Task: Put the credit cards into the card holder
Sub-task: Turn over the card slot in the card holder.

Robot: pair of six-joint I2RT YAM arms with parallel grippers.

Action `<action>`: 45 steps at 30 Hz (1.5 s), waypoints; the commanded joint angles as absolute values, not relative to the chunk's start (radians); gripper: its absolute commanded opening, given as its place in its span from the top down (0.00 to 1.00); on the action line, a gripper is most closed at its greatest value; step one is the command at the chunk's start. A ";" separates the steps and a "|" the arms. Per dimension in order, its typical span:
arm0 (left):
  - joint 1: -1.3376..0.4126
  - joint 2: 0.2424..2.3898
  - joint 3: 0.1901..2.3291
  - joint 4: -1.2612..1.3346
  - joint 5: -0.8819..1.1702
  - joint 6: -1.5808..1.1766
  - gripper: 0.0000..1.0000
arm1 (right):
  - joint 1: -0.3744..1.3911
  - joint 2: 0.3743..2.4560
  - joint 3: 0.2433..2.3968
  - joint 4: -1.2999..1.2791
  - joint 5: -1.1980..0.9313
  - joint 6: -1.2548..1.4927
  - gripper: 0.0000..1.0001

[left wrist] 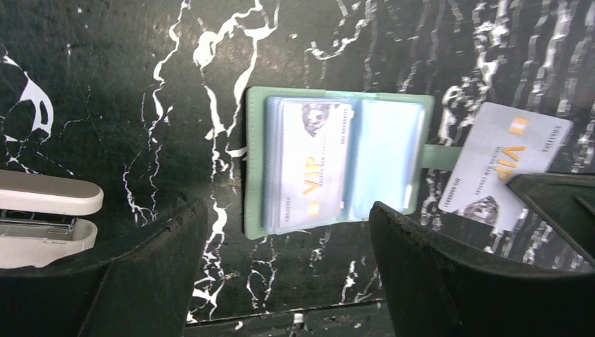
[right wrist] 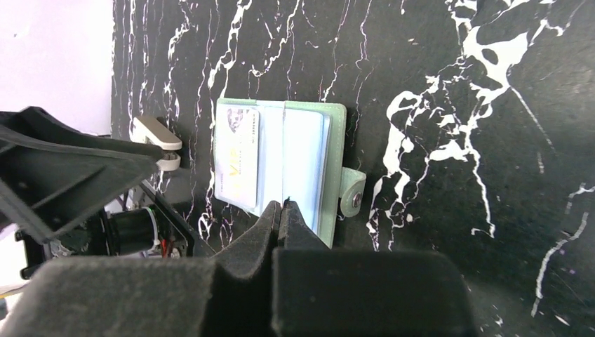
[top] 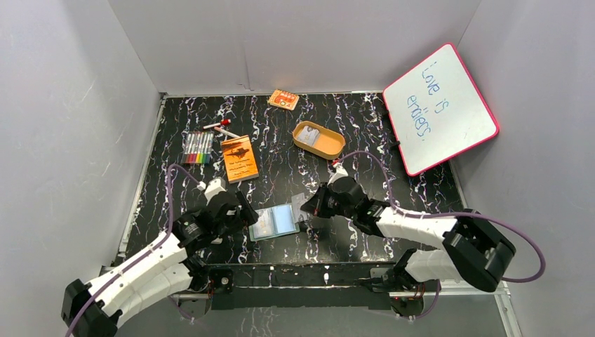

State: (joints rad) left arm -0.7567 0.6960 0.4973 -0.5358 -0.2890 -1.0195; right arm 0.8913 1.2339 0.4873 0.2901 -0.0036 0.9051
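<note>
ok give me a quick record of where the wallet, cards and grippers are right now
wallet: open flat on the table, between the grippers
first card: tucked inside the wallet
second card: outside, by the snap tab, seemingly pinched by the right gripper
left gripper: open, empty
right gripper: shut

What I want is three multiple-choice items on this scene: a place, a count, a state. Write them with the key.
1. The card holder lies: A at the far left corner; B between the left end effector and right end effector; C in mid-air.
2. Number of credit cards showing in its pockets: A one; B none; C three.
3. The card holder is: A snapped shut; B standing on edge; C open flat.
Key: B, the top view shows one on each side; A, a single VIP card shows behind the plastic; C, both pocket pages face up.
</note>
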 commanded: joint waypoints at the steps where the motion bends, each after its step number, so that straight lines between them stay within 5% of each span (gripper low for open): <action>1: -0.755 0.757 0.461 -0.479 -0.312 -1.065 0.21 | 0.886 1.283 0.475 0.464 -0.040 0.974 1.00; 6: -0.756 0.801 0.425 -0.424 -0.298 -1.053 0.40 | 0.881 1.317 0.463 0.485 -0.057 0.999 1.00; 18: -0.755 0.892 0.395 -0.325 -0.279 -1.007 0.63 | 0.877 1.326 0.449 0.402 -0.029 1.008 1.00; 45: -0.756 0.969 0.399 -0.263 -0.249 -0.961 0.78 | 0.867 1.440 0.491 0.469 -0.165 0.977 1.00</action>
